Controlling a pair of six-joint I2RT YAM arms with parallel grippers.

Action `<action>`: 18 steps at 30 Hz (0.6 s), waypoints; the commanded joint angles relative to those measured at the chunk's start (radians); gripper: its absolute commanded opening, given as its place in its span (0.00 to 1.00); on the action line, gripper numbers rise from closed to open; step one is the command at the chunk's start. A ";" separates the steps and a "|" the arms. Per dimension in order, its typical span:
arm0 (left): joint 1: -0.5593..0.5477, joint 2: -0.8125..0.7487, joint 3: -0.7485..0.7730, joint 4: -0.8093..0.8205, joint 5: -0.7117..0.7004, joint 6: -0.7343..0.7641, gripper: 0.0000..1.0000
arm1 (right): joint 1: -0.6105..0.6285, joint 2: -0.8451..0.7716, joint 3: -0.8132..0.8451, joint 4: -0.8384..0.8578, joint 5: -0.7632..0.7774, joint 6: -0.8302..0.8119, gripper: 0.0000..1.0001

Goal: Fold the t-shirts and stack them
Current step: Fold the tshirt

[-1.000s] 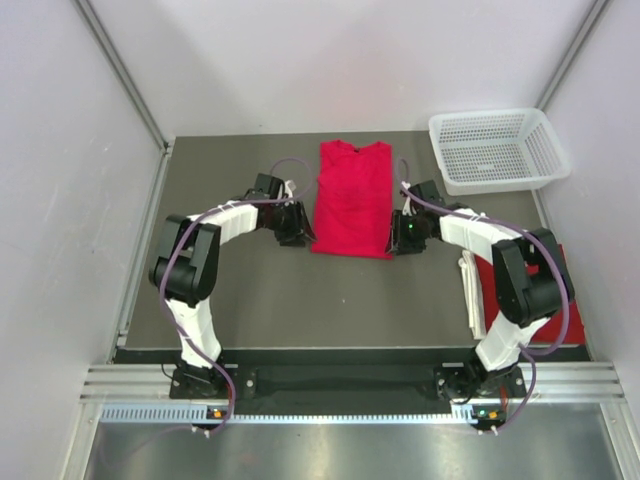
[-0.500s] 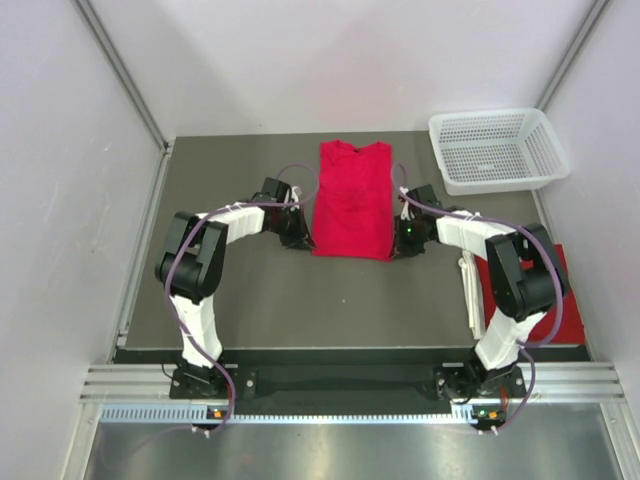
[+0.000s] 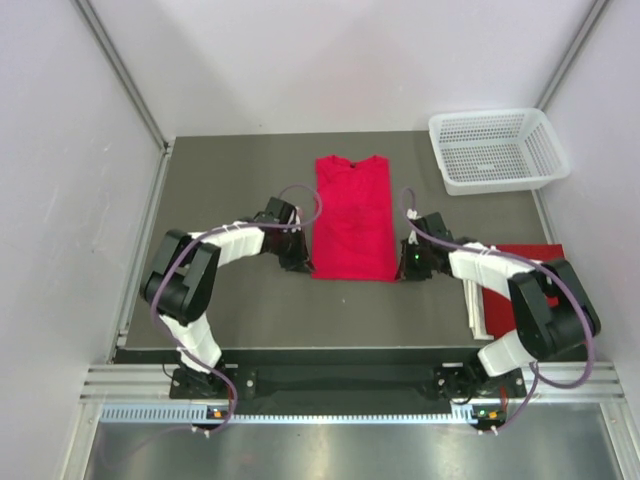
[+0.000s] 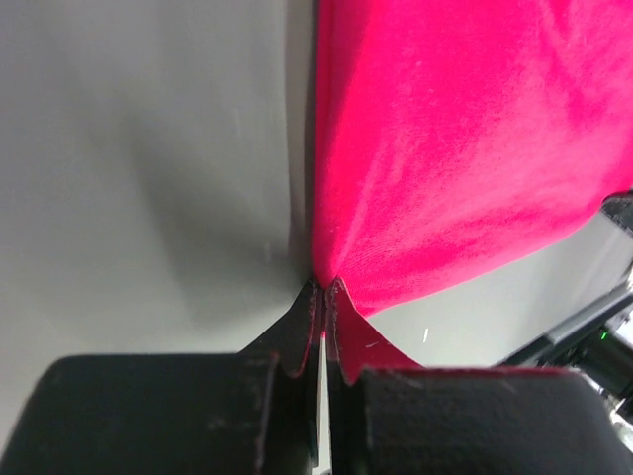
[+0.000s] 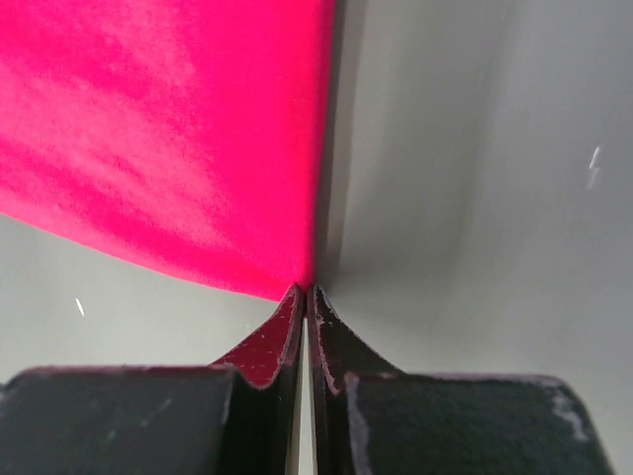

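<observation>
A red t-shirt [image 3: 352, 215] lies flat in the middle of the dark table, folded into a long narrow strip with its neck at the far end. My left gripper [image 3: 305, 262] is shut on the near left corner, and in the left wrist view the closed tips [image 4: 324, 287] pinch the red cloth [image 4: 465, 148]. My right gripper [image 3: 402, 268] is shut on the near right corner. In the right wrist view its closed tips [image 5: 305, 290] pinch the cloth [image 5: 158, 129] at that corner.
A white mesh basket [image 3: 495, 183] stands at the far right corner. More red cloth [image 3: 528, 252] lies at the table's right edge beside a white sheet [image 3: 470, 300], partly hidden under the right arm. Grey walls close in both sides.
Both grippers closed on the shirt's near corners. The arms have drawn back toward the near edge and the shirt has slid that way with them.
</observation>
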 commanded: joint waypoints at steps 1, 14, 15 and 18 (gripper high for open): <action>-0.033 -0.064 -0.115 -0.073 -0.082 -0.023 0.00 | 0.042 -0.069 -0.093 -0.059 0.075 0.049 0.00; -0.089 -0.296 -0.313 -0.070 -0.184 -0.113 0.33 | 0.130 -0.317 -0.216 -0.108 0.118 0.175 0.29; -0.089 -0.308 -0.317 -0.070 -0.181 -0.116 0.37 | 0.130 -0.328 -0.210 -0.128 0.124 0.196 0.31; -0.091 -0.357 -0.330 -0.062 -0.162 -0.147 0.42 | 0.130 -0.351 -0.196 -0.137 0.133 0.274 0.38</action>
